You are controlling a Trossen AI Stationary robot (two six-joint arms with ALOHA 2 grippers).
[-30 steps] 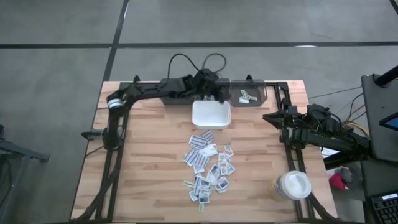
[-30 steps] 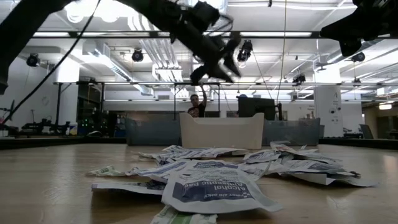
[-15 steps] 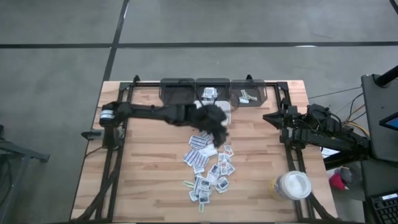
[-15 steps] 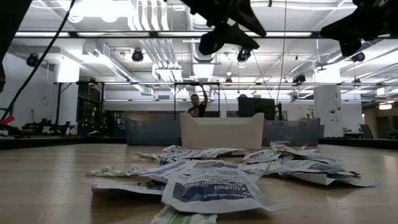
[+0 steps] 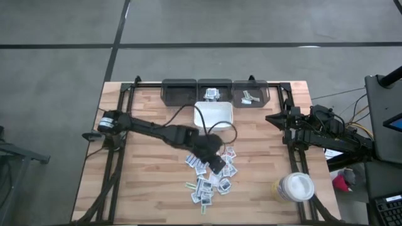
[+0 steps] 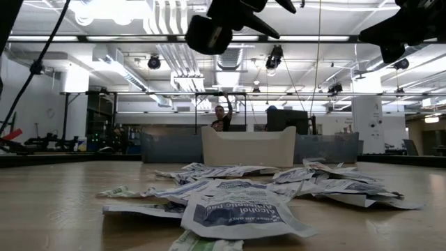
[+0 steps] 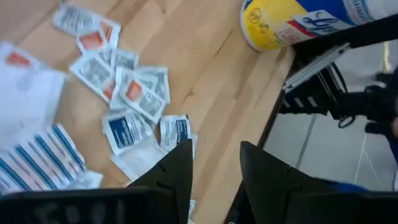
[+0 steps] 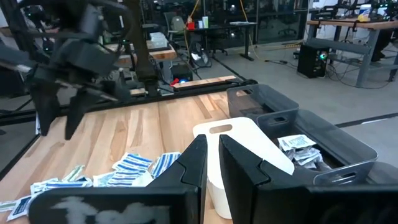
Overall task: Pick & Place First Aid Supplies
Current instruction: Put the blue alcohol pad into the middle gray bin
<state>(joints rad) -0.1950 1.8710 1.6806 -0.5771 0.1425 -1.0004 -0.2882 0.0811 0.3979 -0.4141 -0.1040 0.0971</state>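
The left pincer point(image 5: 217, 164) hangs over the heap of first aid packets point(image 5: 210, 169) in the middle of the desk point(image 5: 144, 188), its fingers parted and holding nothing. From its own wrist view the two dark fingers frame mostly bare wood, a blue-printed packet point(image 7: 126, 129) lying just off the left finger's tip, with red-marked packets point(image 7: 137, 93) just beside it and a yellow-and-white wipes canister point(image 7: 292, 22) farther off near the desk's edge.

The packets lie loosely spread, some overlapping, between the white tray point(image 5: 213, 115) and the near edge. Behind the tray stand three dark bins point(image 5: 215, 91); the middle one point(image 5: 213, 94) and the one beside it point(image 5: 250, 96) already hold a few packets.

I'd say this is the reach for another packet: the arm is placed above the pile but not yet down on it. Next it needs to lower onto one packet, preferably one lying clear of its neighbours, and pinch an edge, since these are thin and flat against the wood.

The right pincer point(image 8: 211, 158) waits at the desk's right side, fingers drawn nearly together on nothing.
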